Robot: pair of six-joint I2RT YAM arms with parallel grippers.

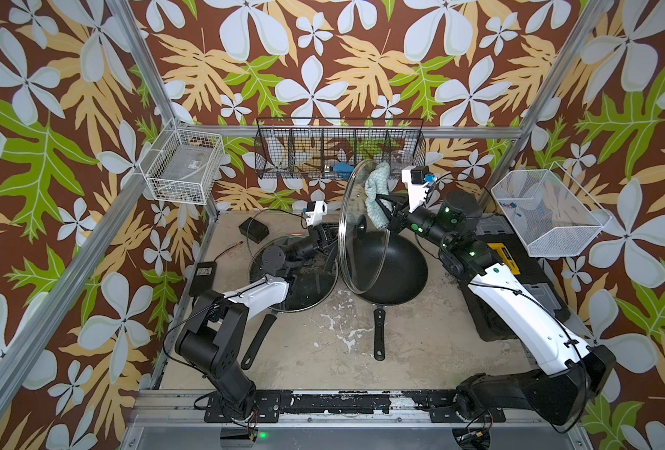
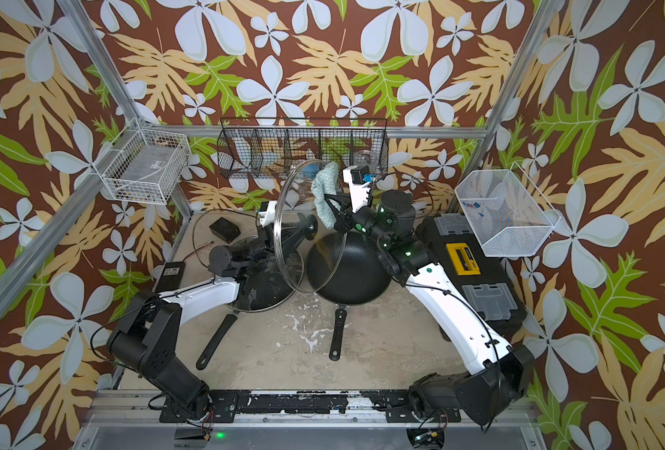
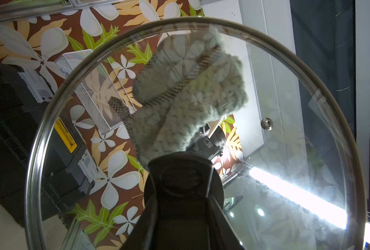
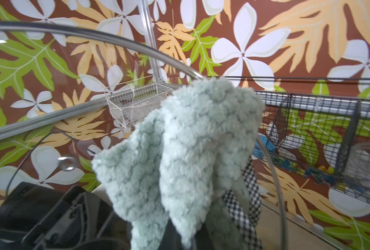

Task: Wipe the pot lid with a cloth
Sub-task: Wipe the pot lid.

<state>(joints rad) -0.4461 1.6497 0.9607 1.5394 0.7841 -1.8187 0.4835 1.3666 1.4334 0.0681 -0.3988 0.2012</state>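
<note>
While the right claw point(image 1: 380, 205) pinches it, the cloth point(image 1: 377, 176) meets the lid point(image 1: 351, 237).

1. My white-and-black left arm point(image 1: 261, 290) rises from the lower left of the frame and reaches toward centre, with its forearm nearly level.
2. The left gripper point(image 1: 356, 226) points sideways, clamped on the black knob point(image 3: 179, 173) of the round glass lid point(image 1: 350, 202).
3. My matching right arm point(image 1: 518, 307) sweeps in from the lower right, elbow bent, and its wrist sits higher in frame.
4. The right gripper point(image 1: 380, 202) has its jaws closed, pinching the fluffy pale teal cloth point(image 1: 377, 183).
</note>
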